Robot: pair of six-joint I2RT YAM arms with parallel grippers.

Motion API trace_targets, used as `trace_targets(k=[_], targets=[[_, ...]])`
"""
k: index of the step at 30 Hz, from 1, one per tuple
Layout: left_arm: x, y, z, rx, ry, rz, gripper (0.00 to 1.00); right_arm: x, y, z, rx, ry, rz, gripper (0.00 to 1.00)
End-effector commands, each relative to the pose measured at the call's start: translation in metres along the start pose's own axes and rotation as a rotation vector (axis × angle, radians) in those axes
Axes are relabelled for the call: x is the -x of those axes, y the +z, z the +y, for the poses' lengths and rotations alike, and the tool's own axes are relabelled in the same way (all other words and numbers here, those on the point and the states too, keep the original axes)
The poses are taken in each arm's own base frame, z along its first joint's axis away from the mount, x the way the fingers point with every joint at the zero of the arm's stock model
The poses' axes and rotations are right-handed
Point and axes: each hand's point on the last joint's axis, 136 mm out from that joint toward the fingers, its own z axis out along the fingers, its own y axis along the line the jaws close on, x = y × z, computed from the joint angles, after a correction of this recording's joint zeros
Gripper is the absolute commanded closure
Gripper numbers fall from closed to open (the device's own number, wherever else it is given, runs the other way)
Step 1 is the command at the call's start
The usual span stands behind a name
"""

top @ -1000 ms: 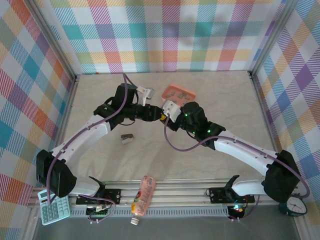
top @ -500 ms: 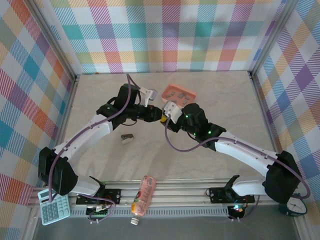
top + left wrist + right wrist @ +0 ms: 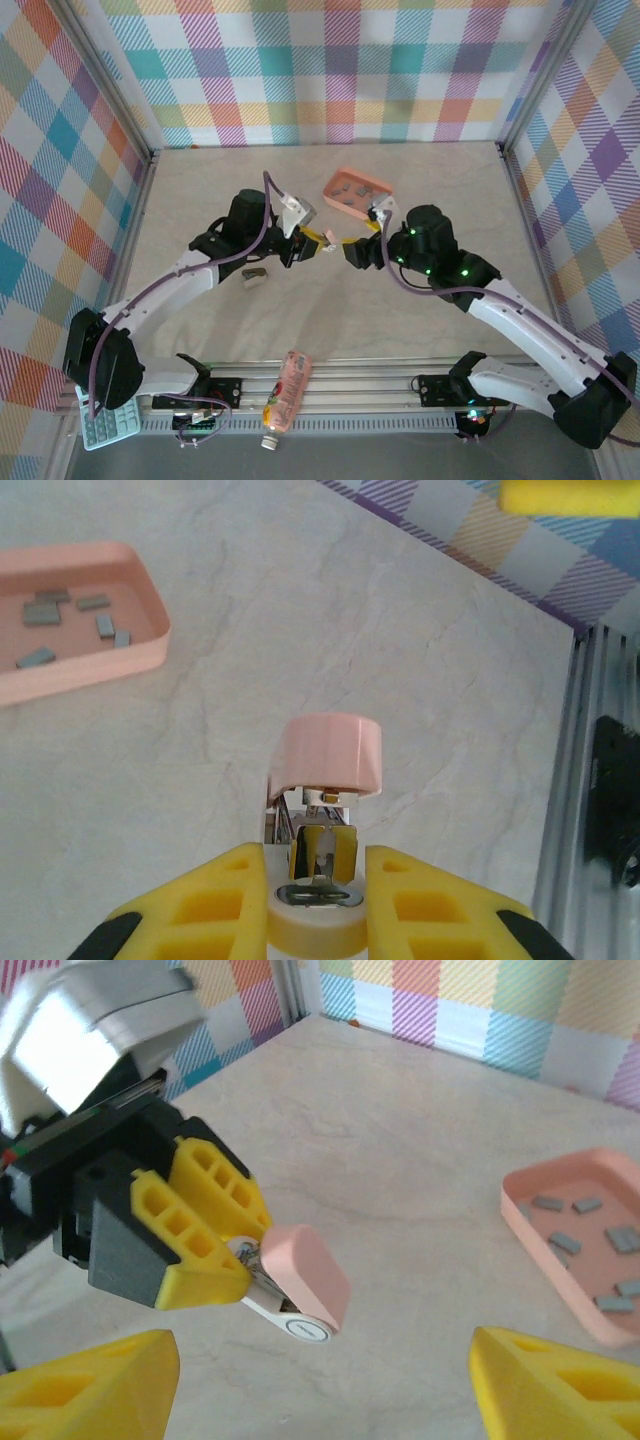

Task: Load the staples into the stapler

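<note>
Here the left gripper point(image 3: 318, 885) pinches the pink stapler point(image 3: 330, 752) between narrow fingers point(image 3: 220, 900).
The right gripper point(image 3: 325, 1385) stands wide and empty near it; the staples point(image 3: 93, 602) lie loose in the salmon tray point(image 3: 100, 670).

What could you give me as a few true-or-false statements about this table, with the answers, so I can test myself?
1. The left tool is clamped on a pink stapler. True.
2. The right tool is carrying a strip of staples. False: its jaws stand wide apart with nothing between them.
3. The staples lie loose in the pink tray. True.
4. The bottle stands upright inside the tray. False: it lies on its side, well away from the tray.
</note>
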Motion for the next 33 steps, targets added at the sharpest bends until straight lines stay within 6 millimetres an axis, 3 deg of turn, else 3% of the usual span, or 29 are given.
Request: trace_targets(k=[1, 8, 22, 33], targets=[[0.027, -0.013, -0.012, -0.013, 0.281, -0.116, 1.0, -0.004, -0.006, 0.008, 0.072, 0.246, 0.084, 0.25], [0.02, -0.014, -0.014, -0.015, 0.364, -0.099, 1.0, -0.004, 0.011, 0.027, 0.174, 0.455, 0.196, 0.23], [0.02, -0.011, -0.018, -0.029, 0.36, -0.098, 1.0, 0.0, 0.044, 0.029, 0.209, 0.472, 0.254, 0.22], [0.027, -0.014, -0.025, -0.038, 0.37, -0.116, 1.0, -0.015, 0.062, 0.01, 0.104, 0.521, 0.287, 0.27]])
